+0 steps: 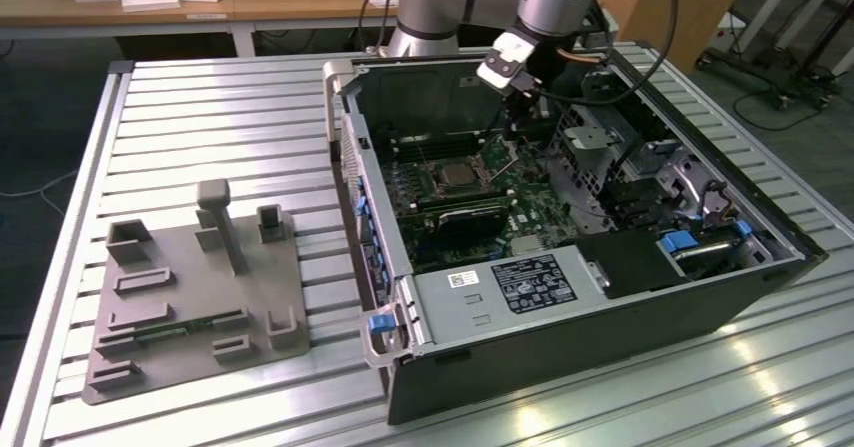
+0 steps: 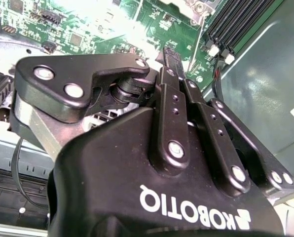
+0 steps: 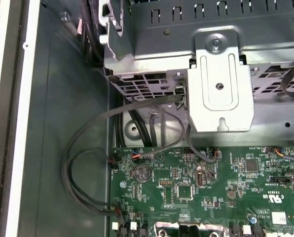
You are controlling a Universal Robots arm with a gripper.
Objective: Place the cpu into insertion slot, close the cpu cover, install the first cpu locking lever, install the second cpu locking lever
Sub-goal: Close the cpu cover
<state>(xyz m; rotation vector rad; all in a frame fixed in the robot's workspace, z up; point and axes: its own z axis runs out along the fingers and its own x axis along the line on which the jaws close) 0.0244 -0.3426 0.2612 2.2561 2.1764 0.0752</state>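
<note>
In the exterior view the insertion slot [image 1: 461, 175] sits on the green motherboard [image 1: 534, 207] inside the open computer case. The silvery cpu [image 1: 462, 174] lies in it, framed by the cpu cover [image 1: 445, 182], which looks lowered. A thin locking lever [image 1: 503, 168] stands up at the slot's side on the exterior view's right. My gripper [image 1: 515, 127] reaches down into the case just above that lever. In the second wrist view the gripper [image 2: 169, 55] has its fingers [image 2: 167, 103] drawn together, and the thin lever [image 2: 198, 43] runs right beside the tips. I cannot tell if they touch.
The case [image 1: 747, 217] stands on a slatted metal table [image 1: 214, 127]. A grey fixture block [image 1: 200, 287] sits to the exterior view's left. Inside are a drive cage [image 3: 221, 94], black cables [image 3: 83, 163], memory slots [image 2: 240, 24] and a power supply [image 1: 534, 282].
</note>
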